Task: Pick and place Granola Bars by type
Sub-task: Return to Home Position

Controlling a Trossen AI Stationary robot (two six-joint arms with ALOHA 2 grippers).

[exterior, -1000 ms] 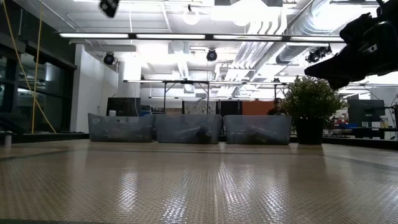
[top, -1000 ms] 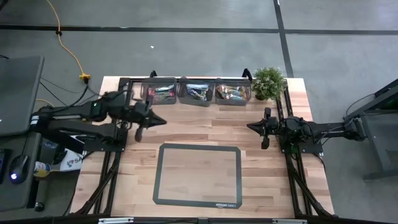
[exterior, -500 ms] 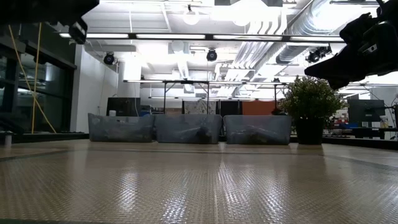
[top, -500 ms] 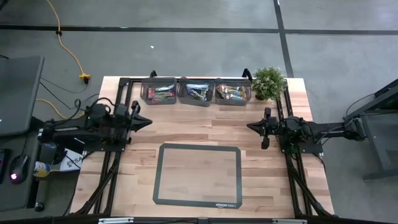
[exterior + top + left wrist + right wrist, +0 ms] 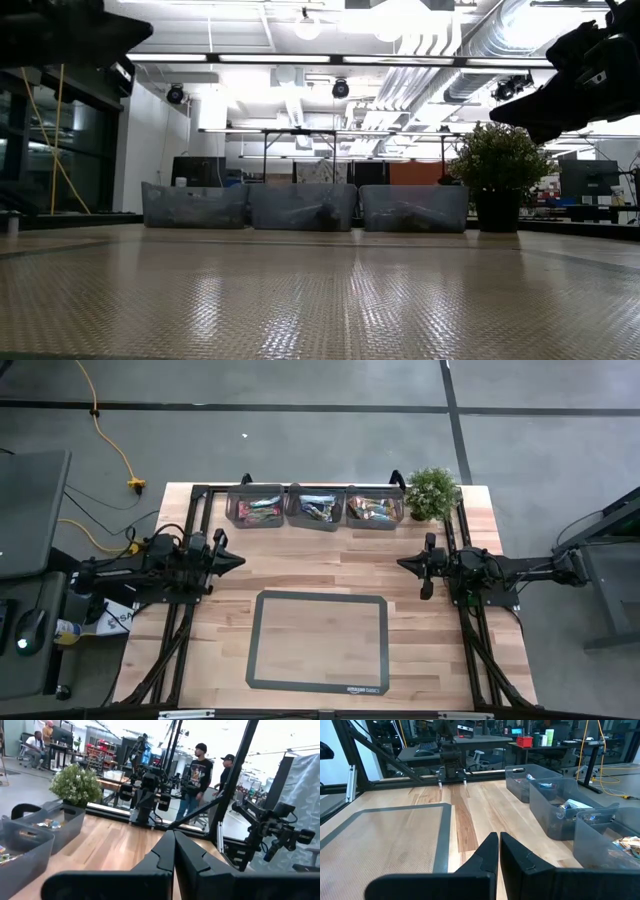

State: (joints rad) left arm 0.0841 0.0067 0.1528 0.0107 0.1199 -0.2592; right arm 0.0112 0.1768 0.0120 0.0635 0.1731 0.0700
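The Granola Bars (image 5: 316, 508) lie in three grey bins (image 5: 256, 507) that stand in a row on the table's far edge. Their shiny wrappers also show in the right wrist view (image 5: 570, 806) and the left wrist view (image 5: 47, 824). My left gripper (image 5: 238, 561) hovers shut at the table's left side, pointing level toward the right, with nothing in it (image 5: 174, 834). My right gripper (image 5: 402, 564) hovers shut at the right side, pointing level toward the left, also with nothing in it (image 5: 498, 836). Both are well clear of the bins.
A grey-framed mat (image 5: 318, 641) lies on the wood in the near middle of the table. A potted plant (image 5: 432, 490) stands at the far right corner, next to the bins. Black frame rails (image 5: 196, 520) run along both sides. People (image 5: 197, 775) stand beyond the table.
My left gripper has drawn back toward the table's left edge and sunk lower, staying shut with nothing in it. The move was larger at first, then slowed.
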